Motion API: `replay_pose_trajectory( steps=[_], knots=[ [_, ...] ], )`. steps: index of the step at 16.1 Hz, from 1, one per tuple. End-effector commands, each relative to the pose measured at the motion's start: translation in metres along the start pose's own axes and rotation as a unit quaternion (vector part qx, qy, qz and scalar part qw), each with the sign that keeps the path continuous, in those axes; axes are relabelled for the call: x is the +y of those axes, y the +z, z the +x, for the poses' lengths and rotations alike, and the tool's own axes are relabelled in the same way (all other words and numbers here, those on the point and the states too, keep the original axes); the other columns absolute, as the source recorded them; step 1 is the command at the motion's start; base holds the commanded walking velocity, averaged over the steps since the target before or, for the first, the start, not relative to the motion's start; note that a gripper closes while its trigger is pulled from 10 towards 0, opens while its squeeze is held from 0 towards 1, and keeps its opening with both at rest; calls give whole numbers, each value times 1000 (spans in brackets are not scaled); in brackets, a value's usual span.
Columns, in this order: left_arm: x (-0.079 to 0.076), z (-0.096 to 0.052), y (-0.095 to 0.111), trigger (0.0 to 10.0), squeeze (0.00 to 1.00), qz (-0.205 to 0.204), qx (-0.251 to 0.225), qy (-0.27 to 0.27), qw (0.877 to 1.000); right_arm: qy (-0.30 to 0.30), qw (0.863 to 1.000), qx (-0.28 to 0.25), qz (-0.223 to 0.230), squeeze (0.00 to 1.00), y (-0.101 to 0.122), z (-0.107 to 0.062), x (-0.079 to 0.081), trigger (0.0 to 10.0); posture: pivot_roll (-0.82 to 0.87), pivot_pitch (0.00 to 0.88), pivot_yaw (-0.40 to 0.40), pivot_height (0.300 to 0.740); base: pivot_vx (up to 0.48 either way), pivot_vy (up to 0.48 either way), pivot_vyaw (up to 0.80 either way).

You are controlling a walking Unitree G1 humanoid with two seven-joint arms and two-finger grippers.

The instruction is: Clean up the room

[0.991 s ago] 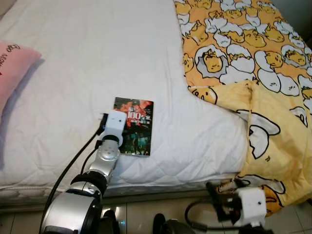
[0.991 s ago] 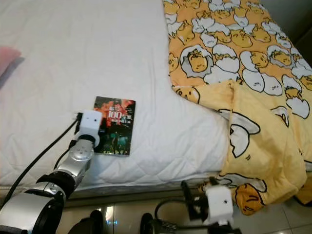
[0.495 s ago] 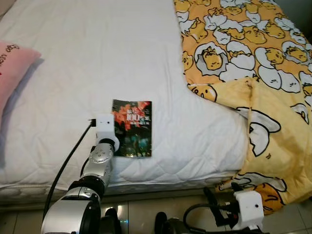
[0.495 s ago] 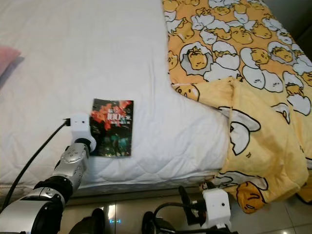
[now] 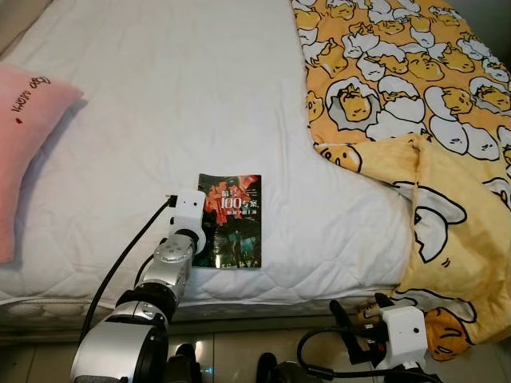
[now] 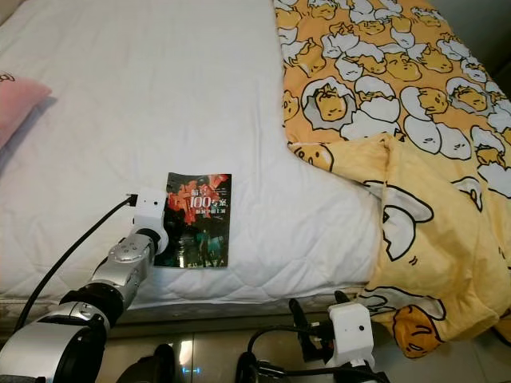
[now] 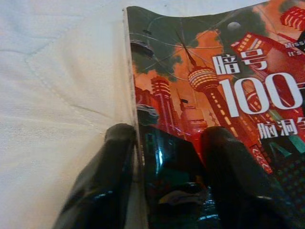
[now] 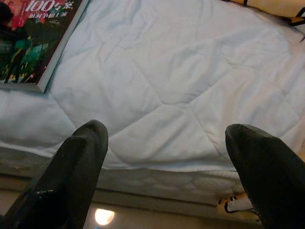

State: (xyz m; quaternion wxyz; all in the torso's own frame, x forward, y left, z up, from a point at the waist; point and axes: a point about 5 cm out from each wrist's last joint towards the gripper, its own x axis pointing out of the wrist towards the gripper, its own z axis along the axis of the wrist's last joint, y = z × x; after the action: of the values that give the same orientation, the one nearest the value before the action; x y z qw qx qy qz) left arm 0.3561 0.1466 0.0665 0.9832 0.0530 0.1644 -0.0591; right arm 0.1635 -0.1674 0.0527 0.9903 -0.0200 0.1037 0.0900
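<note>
One book [image 5: 232,220] lies near the bed's [image 5: 160,96] front edge; I see my left gripper [image 7: 167,157] straddling its spine edge (fingers narrowly parted), right gripper [image 8: 167,157] spread wide below the mattress edge.

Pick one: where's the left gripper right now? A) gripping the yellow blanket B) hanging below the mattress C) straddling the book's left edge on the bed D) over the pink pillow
C: the left gripper has one finger on the white mattress and the other on the book cover, straddling its edge.
</note>
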Motion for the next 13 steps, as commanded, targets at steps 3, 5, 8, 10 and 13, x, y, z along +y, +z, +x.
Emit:
replay_pose_trajectory(
  steps=[3, 5, 8, 10, 13],
  knots=[
    [-13, -13, -52, 0, 0, -45, 125, -34, 991, -16, 1000, 16, 6, 0, -5, -1, -4, 10000, -125, 294, -155, 740, 0, 0, 0],
    [-12, -11, -46, 0, 0, -48, 117, -38, 991, -19, 1000, 14, 8, 0, -5, 1, -5, 10000, -124, 293, -151, 740, 0, 0, 0],
    [-11, -8, -40, 0, 0, -52, 106, -46, 992, -21, 1000, 8, 11, 0, -3, 4, -4, 10000, -121, 290, -143, 740, 0, 0, 0],
    [-19, -4, -28, 0, 0, -69, 88, -71, 991, -19, 1000, 4, 11, 0, -1, 6, -5, 10000, -115, 290, -141, 740, 0, 0, 0],
    [-21, -2, -21, 0, 0, -86, 74, -75, 991, -20, 1000, 4, 10, 0, -1, 9, -7, 10000, -112, 273, -133, 740, 0, 0, 0]
  ],
)
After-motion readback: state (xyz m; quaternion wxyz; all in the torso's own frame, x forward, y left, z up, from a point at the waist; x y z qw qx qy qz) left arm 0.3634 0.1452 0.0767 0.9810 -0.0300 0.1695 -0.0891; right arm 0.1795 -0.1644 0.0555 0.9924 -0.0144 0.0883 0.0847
